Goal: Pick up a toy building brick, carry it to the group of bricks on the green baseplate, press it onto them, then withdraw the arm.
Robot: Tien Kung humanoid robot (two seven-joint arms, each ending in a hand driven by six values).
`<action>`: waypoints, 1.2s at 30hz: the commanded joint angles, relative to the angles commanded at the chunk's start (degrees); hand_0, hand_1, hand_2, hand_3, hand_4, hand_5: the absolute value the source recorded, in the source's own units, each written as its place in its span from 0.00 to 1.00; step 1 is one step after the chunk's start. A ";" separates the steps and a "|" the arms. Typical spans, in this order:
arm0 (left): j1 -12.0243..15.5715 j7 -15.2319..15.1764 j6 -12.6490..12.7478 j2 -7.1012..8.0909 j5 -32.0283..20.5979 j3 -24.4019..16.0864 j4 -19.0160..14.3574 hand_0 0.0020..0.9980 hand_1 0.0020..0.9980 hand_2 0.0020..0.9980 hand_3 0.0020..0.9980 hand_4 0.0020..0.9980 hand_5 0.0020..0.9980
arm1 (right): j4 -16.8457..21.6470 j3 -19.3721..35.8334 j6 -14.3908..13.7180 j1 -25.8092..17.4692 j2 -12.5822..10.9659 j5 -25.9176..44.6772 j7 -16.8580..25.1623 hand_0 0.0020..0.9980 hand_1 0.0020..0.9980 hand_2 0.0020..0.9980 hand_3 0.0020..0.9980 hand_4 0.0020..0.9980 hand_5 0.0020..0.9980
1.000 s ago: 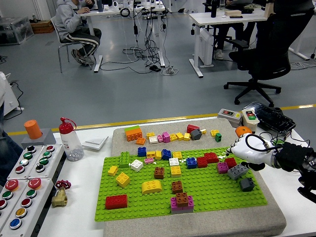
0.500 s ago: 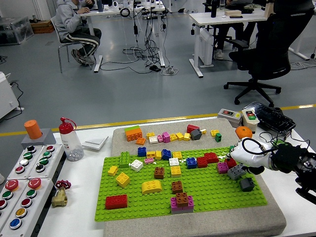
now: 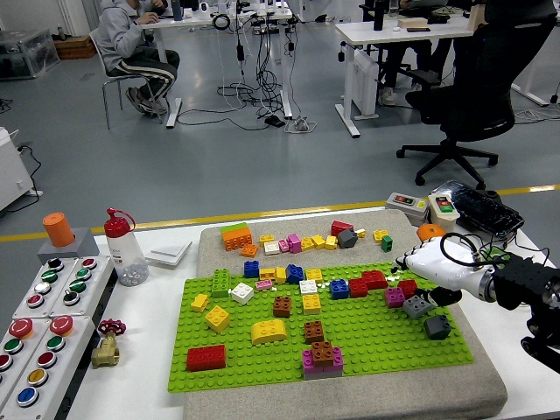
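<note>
Seemingly closed on nothing yet, the right hand (image 3: 435, 273) hovers at the green baseplate (image 3: 367, 337)'s right edge, with the grey brick (image 3: 416, 305) just beneath and nearer, its long axis running left-right.

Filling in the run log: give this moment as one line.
right hand: at baseplate's right edge, over grey brick, grasp unclear | left hand: out of view | green baseplate: bricks scattered

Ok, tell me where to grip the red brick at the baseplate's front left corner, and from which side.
Grip the red brick across its two long sides, coming straight down from above. It lies flat and studs-up on the green baseplate, with bare plate all round it, so both long faces look free. The right hand is far off; judging reach is uncertain.
</note>
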 joint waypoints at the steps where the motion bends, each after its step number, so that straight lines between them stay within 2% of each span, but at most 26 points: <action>1: 0.02 0.00 0.00 -0.01 0.02 -0.02 0.00 0.63 0.60 0.61 0.41 0.33 0.97 | 0.60 1.06 0.07 -0.74 0.06 1.63 -0.23 0.67 0.70 0.70 0.75 0.60 0.07; 3: 0.05 -0.01 0.00 -0.03 0.05 -0.06 0.00 0.63 0.60 0.61 0.41 0.33 0.97 | 1.74 3.68 0.31 -2.30 0.22 5.55 -0.74 0.67 0.70 0.70 0.75 0.60 0.07; 4: 0.07 0.00 -0.02 -0.04 0.10 -0.07 0.01 0.63 0.60 0.61 0.41 0.33 0.97 | 2.33 5.10 0.73 -3.32 0.38 7.81 -1.27 0.69 0.72 0.74 0.76 0.56 0.17; 9: 0.11 -0.01 -0.01 -0.07 0.13 -0.11 0.02 0.63 0.60 0.61 0.41 0.33 0.97 | 4.63 12.17 2.57 -7.74 1.15 18.70 -4.41 0.69 0.72 0.74 0.76 0.56 0.17; 10: 0.12 -0.01 -0.02 -0.07 0.14 -0.10 0.03 0.63 0.60 0.61 0.41 0.33 0.97 | 4.93 13.67 2.79 -8.51 1.33 20.93 -5.03 0.71 0.74 0.78 0.77 0.52 0.33; 15: 0.17 -0.01 -0.03 -0.07 0.14 -0.09 0.03 0.63 0.60 0.61 0.41 0.33 0.97 | 5.35 21.28 4.03 -11.80 2.36 31.86 -7.91 0.71 0.74 0.78 0.77 0.52 0.33; 16: 0.18 0.00 -0.04 -0.07 0.15 -0.09 0.03 0.63 0.60 0.61 0.41 0.33 0.97 | 5.31 22.85 4.36 -12.37 2.54 34.21 -8.32 0.74 0.76 0.78 0.78 0.52 0.37; 21: 0.22 0.02 -0.04 -0.08 0.17 -0.10 0.03 0.63 0.60 0.61 0.41 0.33 0.97 | 5.20 29.21 5.84 -14.26 2.85 45.05 -8.53 0.74 0.76 0.78 0.78 0.52 0.37; 22: 0.23 0.02 -0.03 -0.09 0.15 -0.10 0.03 0.63 0.60 0.61 0.41 0.33 0.97 | 5.18 30.16 6.03 -14.49 2.87 47.11 -8.43 0.76 0.77 0.79 0.79 0.53 0.43; 27: 0.33 0.06 -0.01 -0.11 0.10 -0.01 0.01 0.63 0.60 0.61 0.41 0.33 0.97 | 4.77 33.03 6.55 -15.63 2.96 58.13 -7.58 0.76 0.77 0.79 0.79 0.53 0.43; 36: 0.62 0.40 -0.14 -0.13 0.72 -0.13 -0.10 0.63 0.60 0.61 0.41 0.33 0.97 | 4.05 33.62 6.95 -16.36 3.27 76.49 -7.12 0.76 0.77 0.80 0.80 0.55 0.42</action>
